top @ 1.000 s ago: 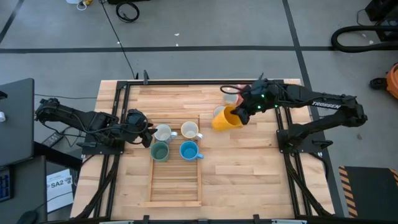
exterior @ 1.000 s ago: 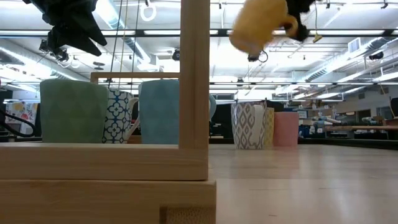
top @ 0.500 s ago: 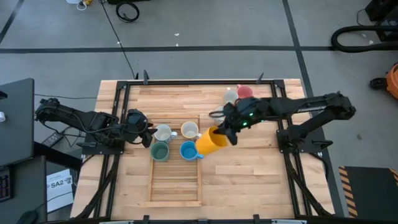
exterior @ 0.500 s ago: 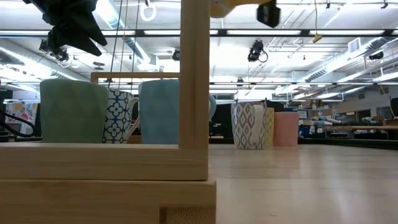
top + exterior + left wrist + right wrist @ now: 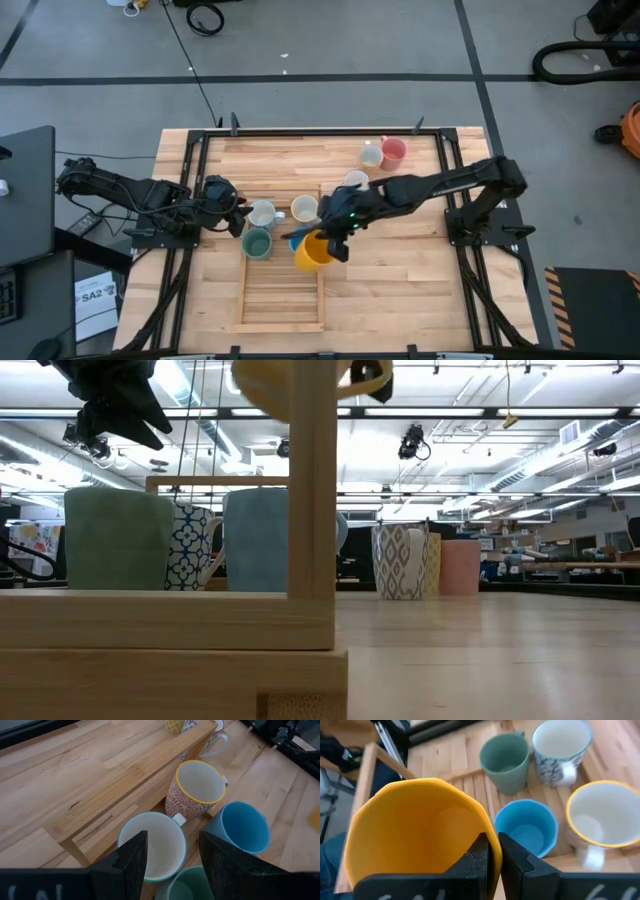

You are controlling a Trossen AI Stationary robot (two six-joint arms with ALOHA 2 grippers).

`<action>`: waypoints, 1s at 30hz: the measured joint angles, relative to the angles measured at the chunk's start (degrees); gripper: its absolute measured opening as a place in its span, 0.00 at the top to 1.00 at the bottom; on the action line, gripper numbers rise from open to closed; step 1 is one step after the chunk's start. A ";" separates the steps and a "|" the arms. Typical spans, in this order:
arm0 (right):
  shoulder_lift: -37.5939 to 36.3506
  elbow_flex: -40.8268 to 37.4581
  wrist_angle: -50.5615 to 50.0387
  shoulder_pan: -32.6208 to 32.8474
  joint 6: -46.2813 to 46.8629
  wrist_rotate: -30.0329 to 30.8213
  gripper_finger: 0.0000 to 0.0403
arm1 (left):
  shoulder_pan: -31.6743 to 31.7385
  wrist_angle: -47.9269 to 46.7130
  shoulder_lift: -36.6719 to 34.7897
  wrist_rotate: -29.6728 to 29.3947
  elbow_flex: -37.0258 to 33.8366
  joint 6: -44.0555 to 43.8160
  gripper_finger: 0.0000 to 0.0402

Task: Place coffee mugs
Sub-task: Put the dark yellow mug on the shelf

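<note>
Right gripper (image 5: 335, 243), reaching across the table (image 5: 400, 270) and pinching the rim of the orange mug (image 5: 312, 251) between nearly closed jaws; mug hanging tilted in the air over the wooden tray (image 5: 281, 300), just beside the bright blue mug (image 5: 527, 826). Seen in the low view as a yellow-orange shape (image 5: 262, 382) high up behind the tray's upright post (image 5: 313, 480).

Sitting inside the tray in a square group: teal-green mug (image 5: 257, 243), blue-patterned white mug (image 5: 262, 213), yellow-rimmed patterned mug (image 5: 304, 209) and the bright blue mug.

Left gripper (image 5: 232, 212), hovering at the tray's left edge with jaws part open and gripping nothing, above the blue-patterned mug.

Standing outside the tray toward the far right: pink mug (image 5: 394, 151), cream mug (image 5: 371, 155) touching or just beside it, and another cream mug (image 5: 354, 181) nearer the right arm.
</note>
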 joint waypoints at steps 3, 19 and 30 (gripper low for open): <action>2.66 0.95 -0.13 0.09 -0.05 -0.44 0.92 | -0.01 0.00 0.00 -0.02 0.00 0.01 0.55; 12.86 1.38 3.04 3.36 -1.15 1.25 0.92 | -0.01 -0.01 0.00 0.00 0.00 -0.01 0.55; 14.52 1.38 4.19 5.21 -4.50 8.68 0.92 | -0.01 0.34 0.00 0.00 0.00 -0.01 0.55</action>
